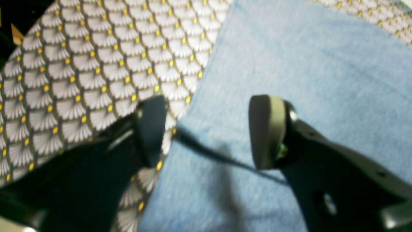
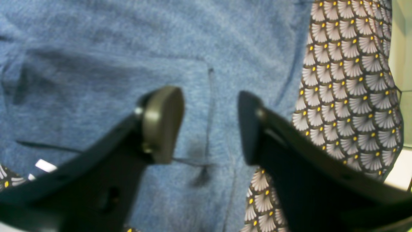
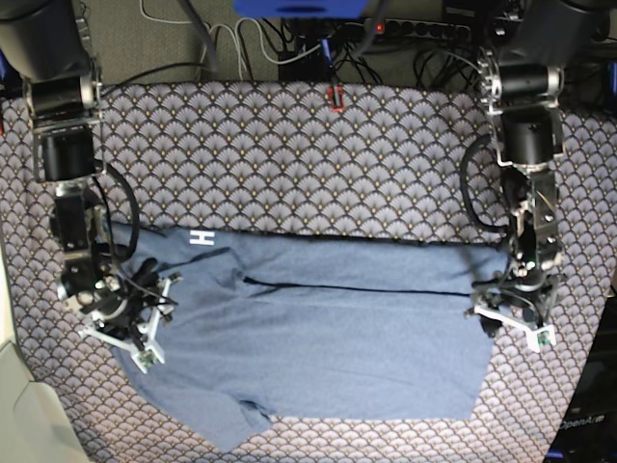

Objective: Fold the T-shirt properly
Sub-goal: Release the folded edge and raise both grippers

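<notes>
T-shirt (image 3: 318, 333): slate-blue, heathered, spread flat across the near half of the fan-scale patterned tablecloth (image 3: 289, 164), folded once so that a dark hem line runs across its middle from side to side. White lettering fragment (image 3: 201, 237) showing at the far edge toward the left side of the base view; one sleeve reaching toward the near edge of the cloth.

Left gripper (image 1: 206, 132): low over the shirt's side edge at the right of the base view, fingers spread wide, nothing between them, one finger over the tablecloth and the other over blue fabric, a dark fold edge crossing the gap below.

Right gripper (image 2: 210, 124): low over the shirt's opposite end, fingers wide apart, holding nothing, creased blue fabric beneath, patterned cloth just beside.

Cables (image 3: 289, 39) lying beyond the tablecloth's far edge.
</notes>
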